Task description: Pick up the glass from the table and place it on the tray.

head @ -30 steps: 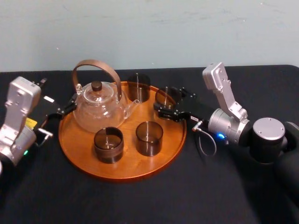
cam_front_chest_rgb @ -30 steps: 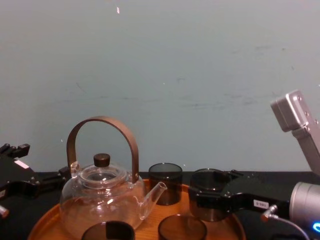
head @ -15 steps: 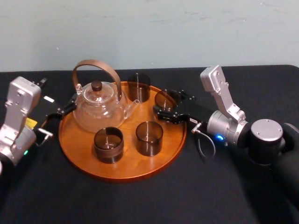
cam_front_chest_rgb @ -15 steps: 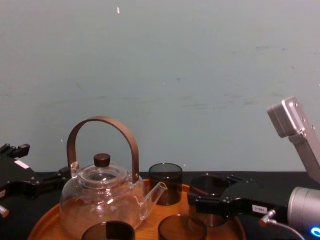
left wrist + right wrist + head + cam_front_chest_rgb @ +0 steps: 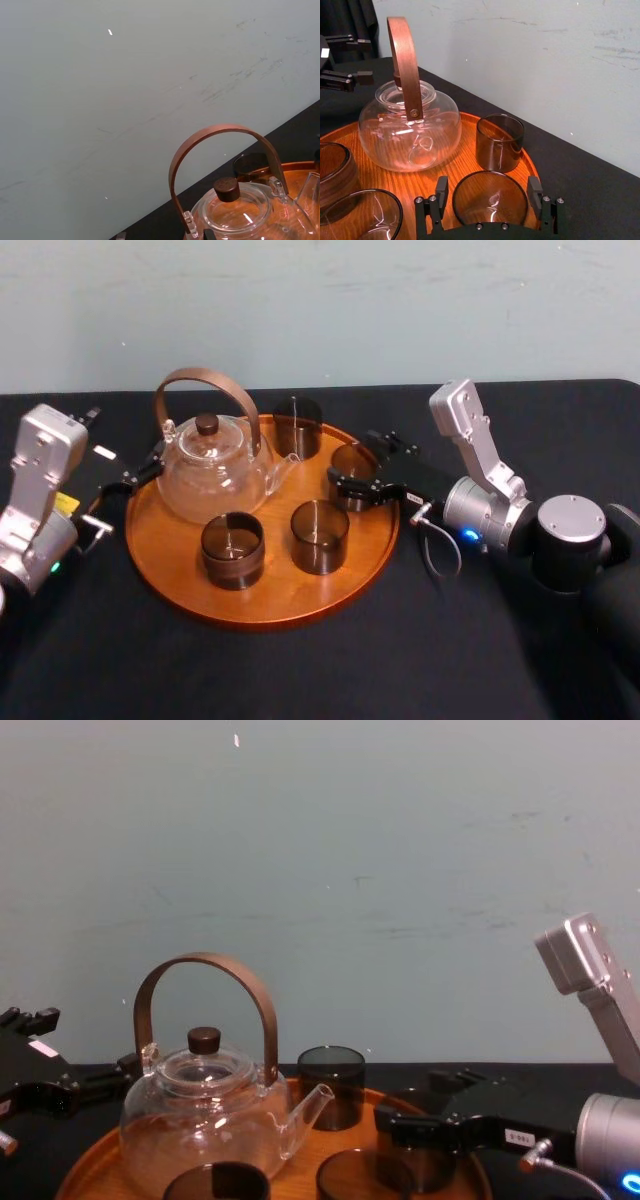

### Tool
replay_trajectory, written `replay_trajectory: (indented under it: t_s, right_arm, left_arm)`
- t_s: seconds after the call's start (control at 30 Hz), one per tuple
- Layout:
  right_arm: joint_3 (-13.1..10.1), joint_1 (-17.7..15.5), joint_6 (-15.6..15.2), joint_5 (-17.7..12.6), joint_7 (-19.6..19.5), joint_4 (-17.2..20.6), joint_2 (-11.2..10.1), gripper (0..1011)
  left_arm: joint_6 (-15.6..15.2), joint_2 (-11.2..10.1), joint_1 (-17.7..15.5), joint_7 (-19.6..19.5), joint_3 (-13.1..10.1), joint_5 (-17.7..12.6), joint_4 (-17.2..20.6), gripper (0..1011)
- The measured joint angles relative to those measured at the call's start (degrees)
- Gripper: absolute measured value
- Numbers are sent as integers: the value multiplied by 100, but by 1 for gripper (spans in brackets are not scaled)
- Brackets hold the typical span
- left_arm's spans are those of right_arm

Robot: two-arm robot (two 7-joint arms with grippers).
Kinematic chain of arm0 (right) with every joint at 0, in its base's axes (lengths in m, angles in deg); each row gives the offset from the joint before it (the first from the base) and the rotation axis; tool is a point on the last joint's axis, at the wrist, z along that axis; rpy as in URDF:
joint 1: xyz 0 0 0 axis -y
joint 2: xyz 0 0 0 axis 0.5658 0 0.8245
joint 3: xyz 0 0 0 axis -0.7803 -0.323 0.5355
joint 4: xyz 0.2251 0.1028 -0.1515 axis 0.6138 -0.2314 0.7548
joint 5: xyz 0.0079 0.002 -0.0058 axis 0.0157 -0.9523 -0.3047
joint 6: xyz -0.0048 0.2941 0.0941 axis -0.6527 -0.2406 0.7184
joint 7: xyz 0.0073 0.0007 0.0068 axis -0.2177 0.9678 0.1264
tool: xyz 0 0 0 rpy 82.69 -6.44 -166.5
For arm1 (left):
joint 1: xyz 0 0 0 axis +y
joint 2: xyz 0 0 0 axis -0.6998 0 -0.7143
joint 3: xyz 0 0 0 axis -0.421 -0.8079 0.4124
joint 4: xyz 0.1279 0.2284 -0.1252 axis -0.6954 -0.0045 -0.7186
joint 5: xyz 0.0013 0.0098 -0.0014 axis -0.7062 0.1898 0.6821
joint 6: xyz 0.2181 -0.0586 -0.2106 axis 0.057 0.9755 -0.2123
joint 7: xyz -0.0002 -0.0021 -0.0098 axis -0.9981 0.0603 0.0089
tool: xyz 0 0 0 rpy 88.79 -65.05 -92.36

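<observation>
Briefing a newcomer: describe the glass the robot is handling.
On the black table, a round wooden tray holds a teapot and four smoky glasses; the left gripper idles at its left. Pick the glass at the tray's right edge, the only one between the right gripper's fingers.

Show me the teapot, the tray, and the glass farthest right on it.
teapot (image 5: 212,485): head view, on its clear belly.
tray (image 5: 285,590): head view, on bare wood near its front.
rightmost glass (image 5: 490,197): right wrist view, inside its open mouth.
</observation>
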Motion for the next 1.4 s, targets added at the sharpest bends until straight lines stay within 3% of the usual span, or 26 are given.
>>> replay_trajectory:
  t_s: [0.53,0.83,1.03,1.2,1.4]
  right_arm:
    - [-90,-78,-50,-105,24,144,-37,1002]
    - [-259,-375,-119,-258,-35,949,-293,1002]
    - [-491,-763,-146,-467,-126,1854,-634,1002]
    - [-699,-1117,-74,-604,-220,2377,-906,1002]
    - [-951,-1492,40,-720,-346,2698,-1150,1002]
  left_arm:
    - [0,0,0,0,0,0,0,1002]
    - [0,0,0,0,0,0,0,1001]
    - [0,0,0,0,0,0,0,1001]
    - [0,0,-1,0,0,0,0,1001]
    - [0,0,0,0,0,0,0,1001]
